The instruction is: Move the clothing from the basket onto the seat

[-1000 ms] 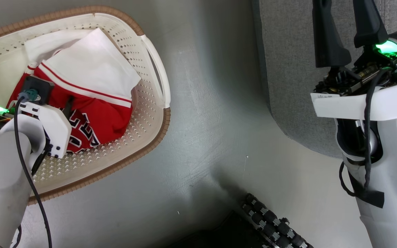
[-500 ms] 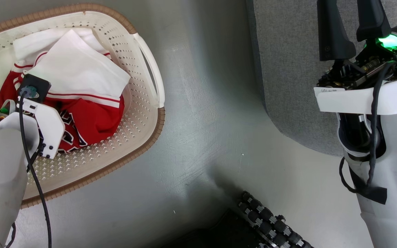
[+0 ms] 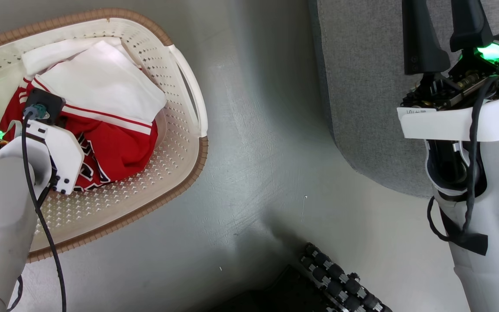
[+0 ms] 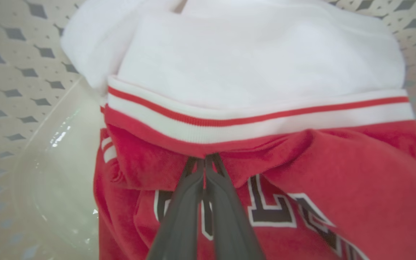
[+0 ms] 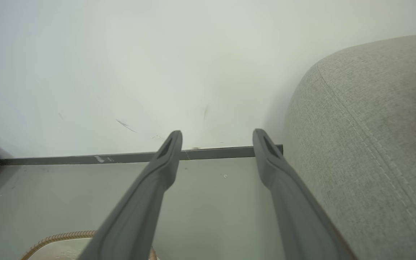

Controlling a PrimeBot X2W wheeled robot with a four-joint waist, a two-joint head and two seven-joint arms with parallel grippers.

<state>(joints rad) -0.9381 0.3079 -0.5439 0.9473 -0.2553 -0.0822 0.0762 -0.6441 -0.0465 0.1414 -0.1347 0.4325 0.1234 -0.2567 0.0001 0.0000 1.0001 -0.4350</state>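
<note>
Left gripper (image 4: 205,160) pinched on a fold of red clothing (image 4: 338,159) in basket (image 3: 176,151)
Right gripper (image 5: 217,141) fingers spread wide, empty, beside grey sofa (image 5: 356,173)

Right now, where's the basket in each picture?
Head view: the basket sits at the upper left.
Left wrist view: its holey wall shows left and right of the clothing.
Right wrist view: a bit of its brown rim peeks in at the bottom left.
Shared landmark: the grey seat, upper right in head view, right side in right wrist view.
</note>
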